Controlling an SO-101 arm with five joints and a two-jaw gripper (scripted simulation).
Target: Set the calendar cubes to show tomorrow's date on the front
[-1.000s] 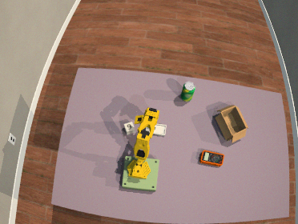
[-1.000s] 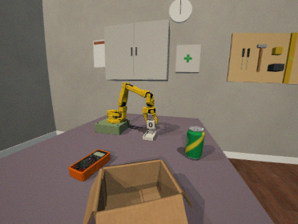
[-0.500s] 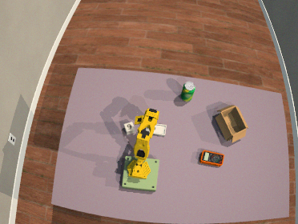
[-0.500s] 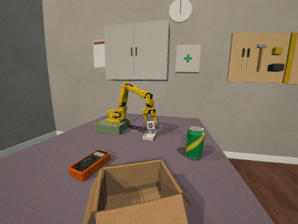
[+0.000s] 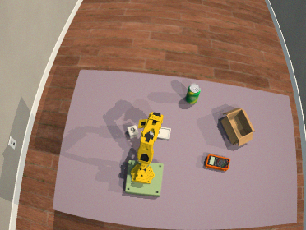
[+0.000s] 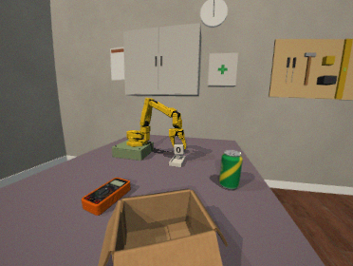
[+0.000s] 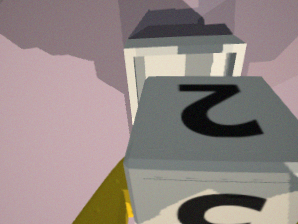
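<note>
Item one: number cube [image 6: 178, 149] [image 7: 212, 150], held aloft or just at the tray; contact cannot be told. Faces on view: 0 toward the exterior camera, 2 and a cropped digit in the wrist view (the 2 inverted there, which does not settle how it reads from the front).

Item two: gripper [image 5: 149, 122] [image 6: 178, 140] [image 7: 109, 199], partly open by the cube's width, closed upon item one.

Item three: white calendar tray [image 5: 164, 133] [image 6: 176, 162] [image 7: 129, 80], adjoining the held cube; in the top view it extends to the right of the gripper.

Item four: second cube [image 5: 132, 131], outside the tray on the arm's left, top face 6 or 9 by orientation.

Handling notes: confirm which face will meet the robot before release. Square the cube with the tray walls, lower it level, and open only once its base bears fully; a skewed descent could catch the rim. Leave room for item four. Today's date cannot be read here, so the required digits remain uncatalogued.

Outlying stock: green base [image 5: 159, 185] [image 6: 128, 152], multimeter [image 5: 218, 163] [image 6: 106, 195], green can [image 5: 192, 94] [image 6: 231, 170], open carton [image 5: 231, 131] [image 6: 166, 254], all apart from the tray.

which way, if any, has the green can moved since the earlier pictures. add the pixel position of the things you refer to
No, the green can [image 5: 192, 94] [image 6: 231, 171] has not visibly moved: it stands in the same place relative to the cardboard box [image 5: 227, 128] [image 6: 166, 254].
</note>
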